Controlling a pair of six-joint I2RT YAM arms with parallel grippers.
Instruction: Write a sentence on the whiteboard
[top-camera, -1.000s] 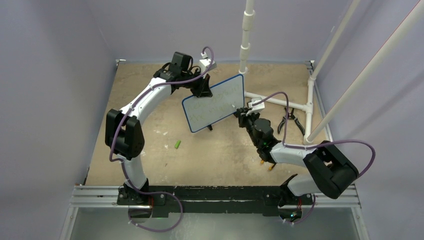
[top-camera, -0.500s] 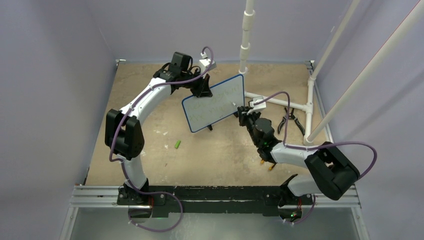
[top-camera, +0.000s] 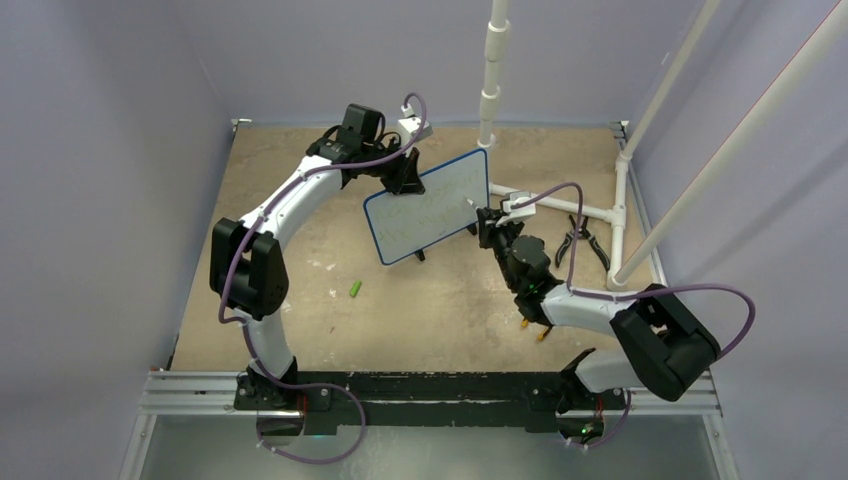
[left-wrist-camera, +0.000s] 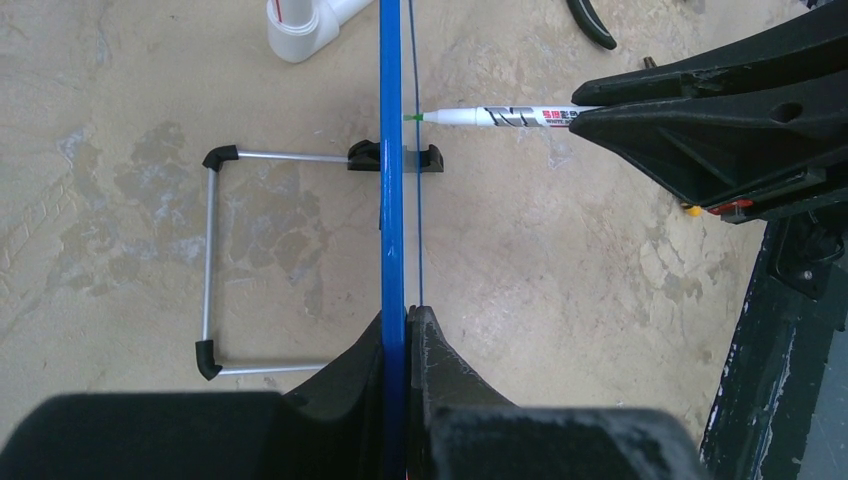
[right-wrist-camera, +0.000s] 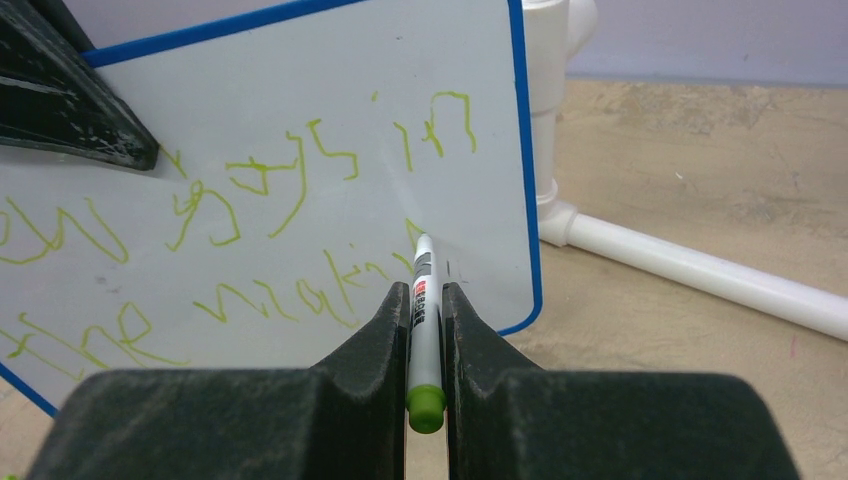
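The whiteboard (top-camera: 430, 205), white with a thin blue frame, stands tilted on the table. My left gripper (top-camera: 404, 176) is shut on its upper edge; the left wrist view shows the blue frame (left-wrist-camera: 390, 200) edge-on between the jaws. Two rows of green handwriting, the sentence (right-wrist-camera: 300, 180), cross the board. My right gripper (top-camera: 487, 222) is shut on a white marker (right-wrist-camera: 424, 300) with a green end. The marker's tip touches the board at the right end of the lower row; it also shows in the left wrist view (left-wrist-camera: 490, 116).
A green marker cap (top-camera: 355, 289) lies on the table left of centre. Black pliers (top-camera: 580, 240) lie at the right beside a white PVC pipe frame (top-camera: 560, 205). The board's wire stand (left-wrist-camera: 215, 260) rests on the table behind it.
My right gripper has moved the marker slightly up and toward the board's right part. The left arm and the board have stayed still.
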